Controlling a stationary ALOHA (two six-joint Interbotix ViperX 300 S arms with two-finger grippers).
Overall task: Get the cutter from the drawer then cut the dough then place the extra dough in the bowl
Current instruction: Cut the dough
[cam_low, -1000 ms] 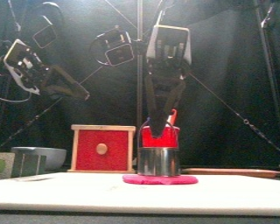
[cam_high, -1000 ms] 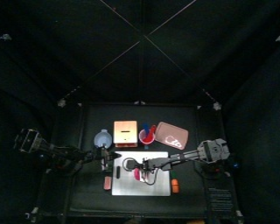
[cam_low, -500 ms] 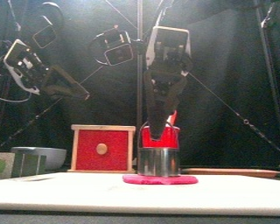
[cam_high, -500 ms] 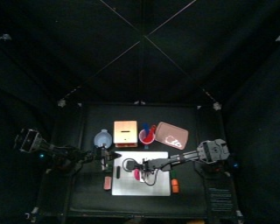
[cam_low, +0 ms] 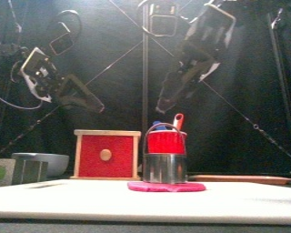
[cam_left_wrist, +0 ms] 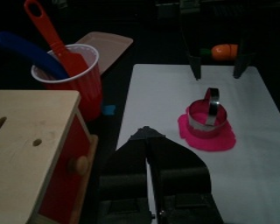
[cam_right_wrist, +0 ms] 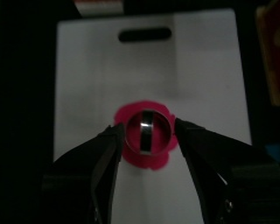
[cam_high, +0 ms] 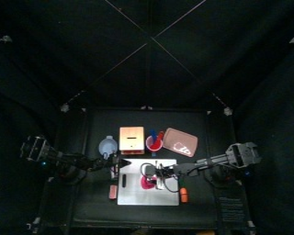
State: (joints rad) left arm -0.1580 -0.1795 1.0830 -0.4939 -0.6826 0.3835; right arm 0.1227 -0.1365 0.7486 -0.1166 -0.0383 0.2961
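Top: found cutter (cam_high: 150,174) standing on dough (cam_high: 147,184), mid board (cam_high: 131,190). Front: saw right hand (cam_low: 175,96) high above it. Right wrist: spread wide, empty. Left wrist: left hand (cam_left_wrist: 154,149) pinched together, empty. Judged cutting step; next needed cutter off, scrap to bowl (cam_high: 107,145).

A round metal cutter (cam_low: 166,167) is sitting on a flat pink dough disc (cam_low: 166,187), which is lying mid-board on a white cutting board (cam_high: 143,197) at the surface's front. Behind the board, a blue-grey bowl (cam_high: 107,147), a pale wooden box (cam_high: 130,139), a red cup (cam_high: 153,143) and a flat pink tray (cam_high: 180,140) are standing in a row, left to right.
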